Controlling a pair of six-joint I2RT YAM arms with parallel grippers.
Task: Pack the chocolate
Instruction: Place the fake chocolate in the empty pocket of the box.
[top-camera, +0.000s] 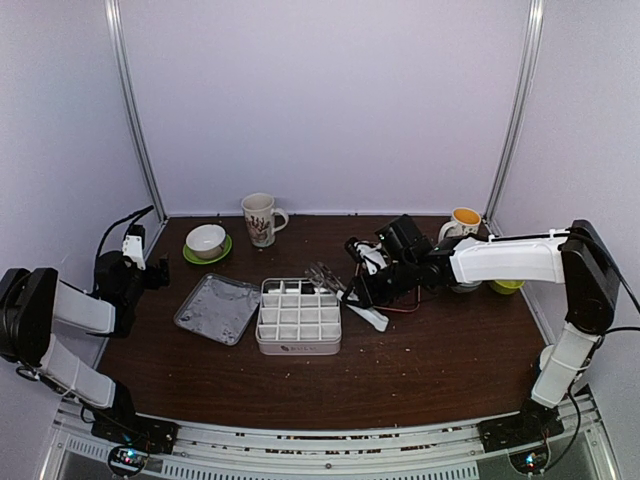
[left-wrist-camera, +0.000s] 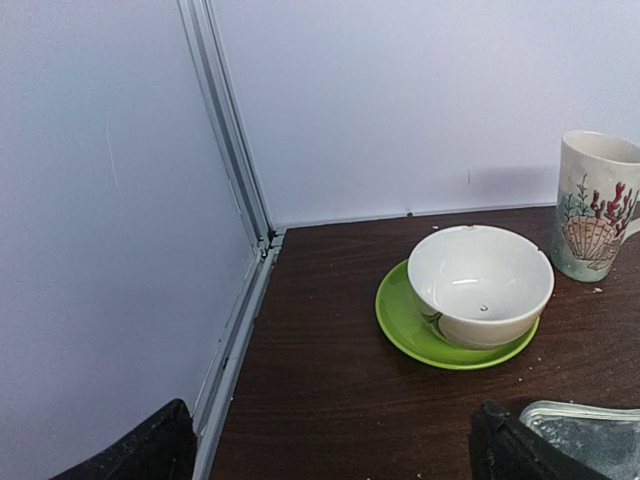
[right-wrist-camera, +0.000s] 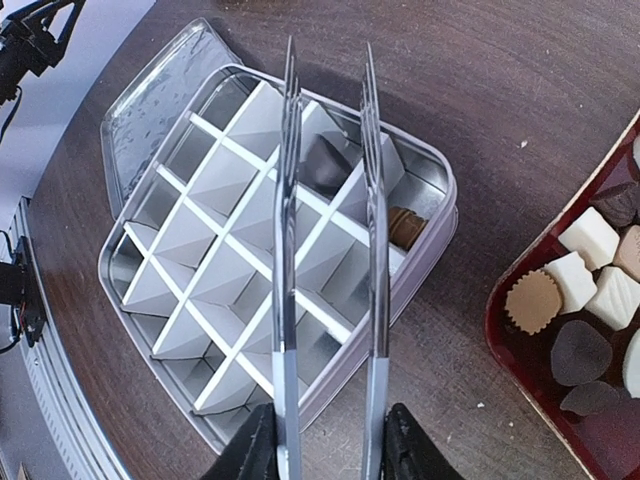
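Observation:
My right gripper (right-wrist-camera: 330, 450) is shut on the handles of metal tongs (right-wrist-camera: 290, 200). The tongs reach out over a white-divided tin box (right-wrist-camera: 180, 300), their tips apart and empty. One dark chocolate (right-wrist-camera: 325, 165) lies in a cell between the tong arms, and a tan chocolate (right-wrist-camera: 408, 226) lies in a cell at the box's right edge. More chocolate (right-wrist-camera: 585, 285), white, tan and dark, lies in a red tray (right-wrist-camera: 500, 330) at the right. In the top view the box (top-camera: 298, 316) is mid-table with my right gripper (top-camera: 372, 290) just right of it. My left gripper (left-wrist-camera: 330, 450) is open and empty at the far left (top-camera: 135, 250).
The tin lid (top-camera: 217, 308) lies left of the box. A white bowl on a green saucer (top-camera: 206, 242) and a patterned mug (top-camera: 262, 218) stand at the back. An orange-filled cup (top-camera: 463, 222) stands at the back right. Walls enclose the left, back and right sides.

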